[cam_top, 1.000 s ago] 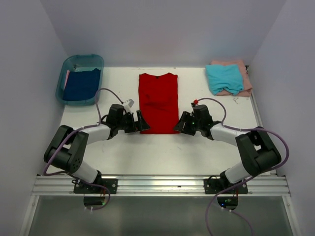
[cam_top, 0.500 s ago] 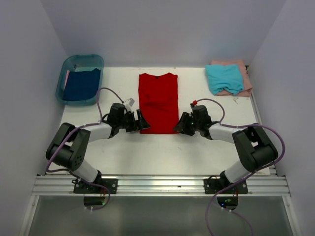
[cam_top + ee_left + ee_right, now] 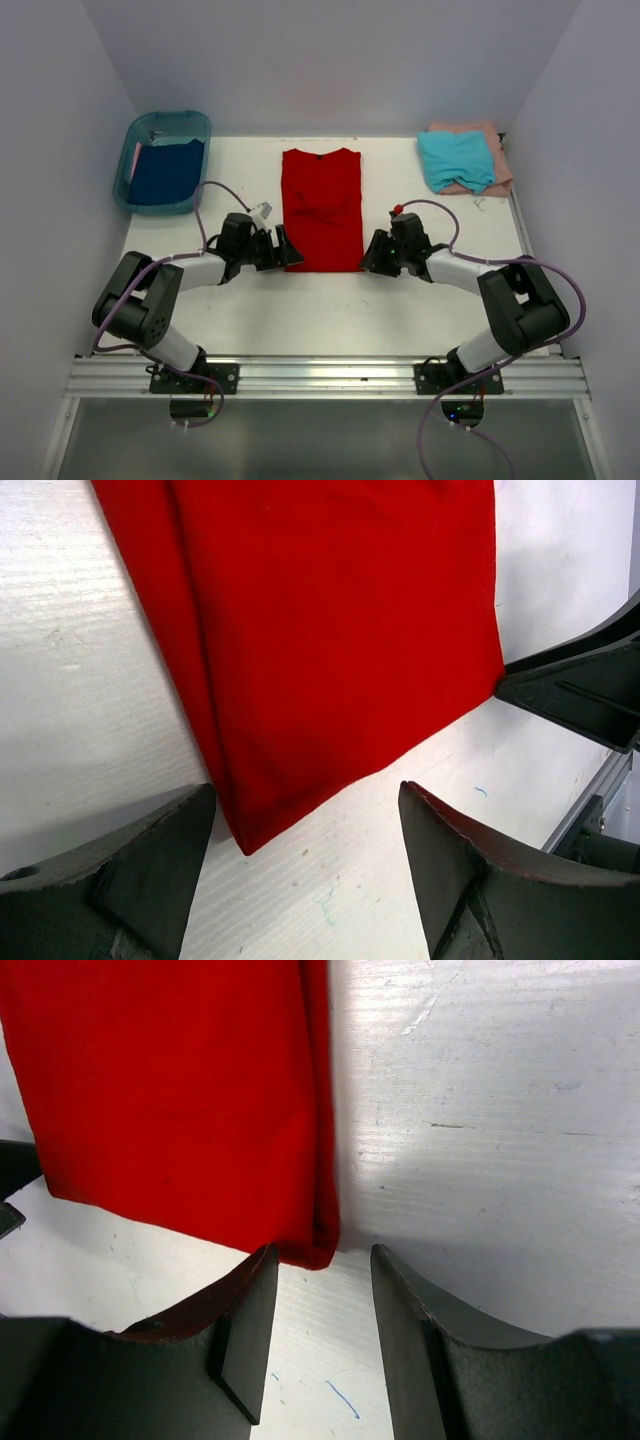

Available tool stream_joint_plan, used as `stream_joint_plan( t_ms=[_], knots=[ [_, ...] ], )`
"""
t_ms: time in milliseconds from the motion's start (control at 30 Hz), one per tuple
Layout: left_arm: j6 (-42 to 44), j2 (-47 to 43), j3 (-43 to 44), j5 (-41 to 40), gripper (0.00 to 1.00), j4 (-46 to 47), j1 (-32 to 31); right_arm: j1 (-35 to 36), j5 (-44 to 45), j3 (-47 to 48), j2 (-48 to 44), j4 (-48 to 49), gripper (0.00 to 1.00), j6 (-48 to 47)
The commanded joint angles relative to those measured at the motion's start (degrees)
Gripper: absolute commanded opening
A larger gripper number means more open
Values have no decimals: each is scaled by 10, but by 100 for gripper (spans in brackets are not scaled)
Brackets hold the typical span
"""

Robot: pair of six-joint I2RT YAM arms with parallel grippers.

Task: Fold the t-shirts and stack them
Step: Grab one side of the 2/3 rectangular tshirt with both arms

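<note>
The red shirt [image 3: 322, 205] lies flat on the bench [image 3: 300, 320] as a long narrow strip, its near hem running between the two pincers. The left pincer [image 3: 300, 815] stands wide and low on the bench. The hem's left corner sits just inside its gap and touches neither side. The right pincer [image 3: 323, 1260] stands narrower but not shut, with the hem's right corner at the mouth of its gap and nothing gripped yet.

The step, as I judge it, is to take both near corners and carry the hem away toward the collar. To do it well, ease each pincer a little further in so the pinch gathers every layer, not the top one alone. The edge ahead of the left pincer shows a doubled fold that could peel apart. Close both together and lift level, with the hem taut between them.

The teal shirt [image 3: 455, 160] lies on the pink one [image 3: 500, 150], well beyond the right pincer. The blue shirt [image 3: 165, 170] sits in the tub [image 3: 135, 135], well beyond the left.
</note>
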Motion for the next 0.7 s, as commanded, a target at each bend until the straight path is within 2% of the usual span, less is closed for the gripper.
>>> stream_joint_plan(
  t_ms=[0,67,267,367,467,533,567,633,667],
  knots=[
    [7,38,-43,-24,80,-119,-2,-2,32,4,-1,-47,46,-18],
    [3,47,-45,-20,80,-110,-2,-2,27,6,15,-38,46,-18],
    [-1,69,-53,-10,75,-89,-4,-2,7,-1,58,16,28,-3],
    [-1,80,-55,-4,68,-81,-4,-2,-7,-4,82,31,26,1],
    [-3,86,-61,5,58,-68,-4,-2,-13,-10,90,38,21,4],
    [-1,89,-66,8,48,-61,-4,-2,-15,-13,82,38,10,4],
    [-1,89,-68,9,39,-58,-4,-1,-15,-15,77,34,6,3],
    [-1,92,-71,13,32,-51,-4,-2,-13,-15,62,26,0,0],
    [-1,96,-73,16,24,-49,-4,-2,-13,-16,55,17,0,-4]
  ],
)
